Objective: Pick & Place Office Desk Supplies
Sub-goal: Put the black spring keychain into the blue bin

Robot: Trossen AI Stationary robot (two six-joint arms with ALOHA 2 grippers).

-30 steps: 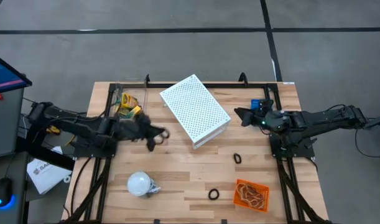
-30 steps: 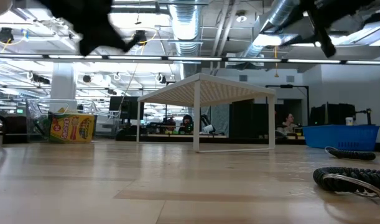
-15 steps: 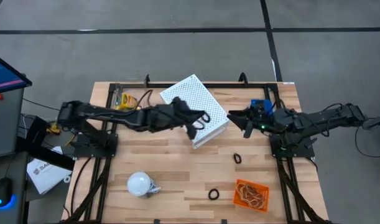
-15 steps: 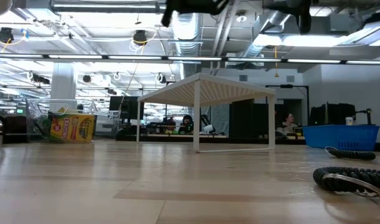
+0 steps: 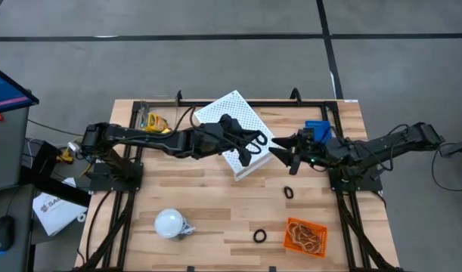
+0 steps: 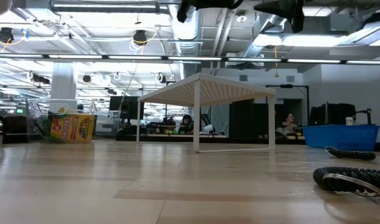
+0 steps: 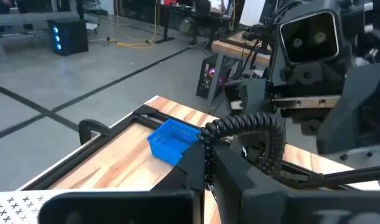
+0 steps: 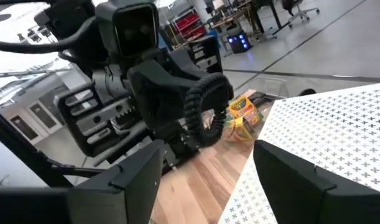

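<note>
Right wrist view shows our right gripper spread wide, facing the left gripper clenched on a black ring at frame centre; we judge a handover, needing our fingers to close around it. Beyond, crayon boxes sit in view beside the white perforated stand.

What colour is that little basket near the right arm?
Blue; the basket shows best in the left wrist view.
</note>
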